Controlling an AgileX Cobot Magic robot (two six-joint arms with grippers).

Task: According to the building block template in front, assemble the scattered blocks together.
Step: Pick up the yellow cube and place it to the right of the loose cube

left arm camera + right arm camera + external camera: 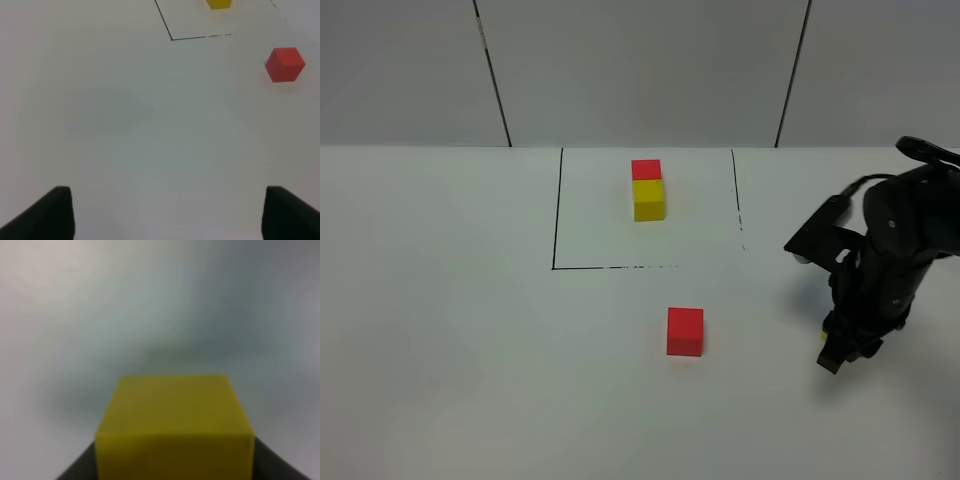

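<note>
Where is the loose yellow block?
The yellow block sits between the fingers of the right hand, right of the loose red block in the high view.

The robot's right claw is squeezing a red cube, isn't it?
Not red. The right gripper is squeezing a yellow cube, which the right wrist view shows filling the space between its fingers. The loose red cube sits by itself on the table, with no gripper touching it.

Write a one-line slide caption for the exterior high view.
Right gripper closed on the yellow cube, right of the loose red cube; template inside the black outline behind.
</note>
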